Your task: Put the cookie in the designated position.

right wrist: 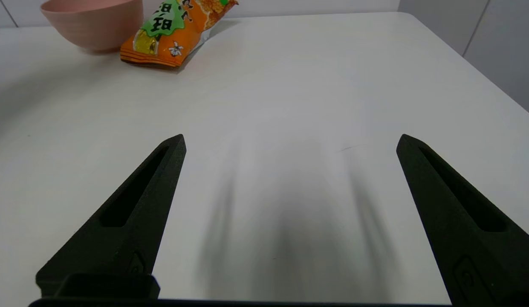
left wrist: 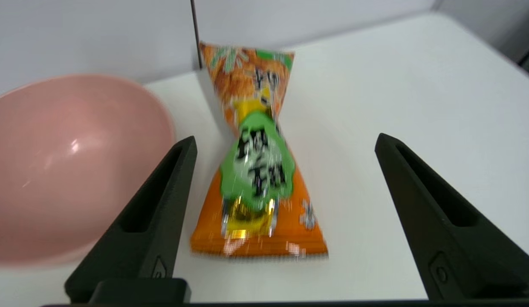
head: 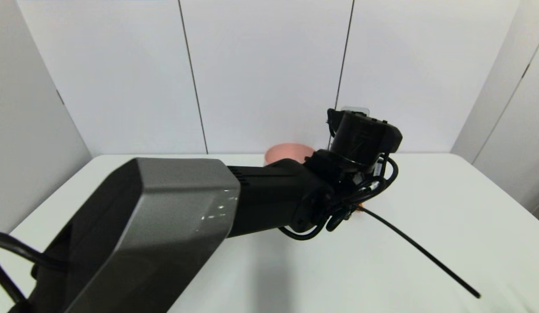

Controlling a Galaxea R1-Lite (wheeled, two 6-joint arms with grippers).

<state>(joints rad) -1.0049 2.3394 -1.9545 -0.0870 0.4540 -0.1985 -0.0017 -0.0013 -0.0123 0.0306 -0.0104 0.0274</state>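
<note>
Reaching far across the white table (head: 447, 204), the left arm is hanging its left gripper (left wrist: 285, 143) over the sealed orange plastic cookie bag with a green label (left wrist: 258, 170), fingers spread wide on either side and not touching it. A round pink bowl (left wrist: 72, 157) is sitting just beside the bag. Farther right, the right gripper (right wrist: 290, 143) is hovering low over bare tabletop, fingers wide apart, well away from both.
</note>
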